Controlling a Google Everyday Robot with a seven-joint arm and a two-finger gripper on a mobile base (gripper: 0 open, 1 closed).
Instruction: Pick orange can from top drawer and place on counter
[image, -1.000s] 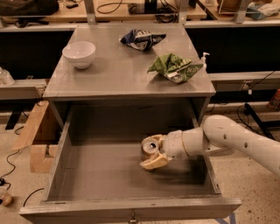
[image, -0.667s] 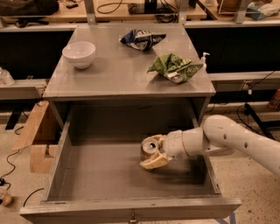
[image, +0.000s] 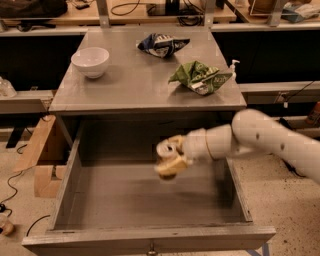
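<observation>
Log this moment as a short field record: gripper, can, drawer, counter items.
gripper: above the open top drawer, shut on the orange can
orange can: in the gripper, apparently off the drawer floor
top drawer: pulled out
counter: white bowl left, blue bag rear, green bag right
progress: can not yet on counter

**A:** Is any writing readable?

**B:** None. The blue bag (image: 162, 44) and green bag (image: 200, 77) on the table (image: 135, 85) carry markings that cannot be read. Neither can the orange can (image: 166, 148), gripped by the hand (image: 172, 161) at five o'clock from centre.
</observation>
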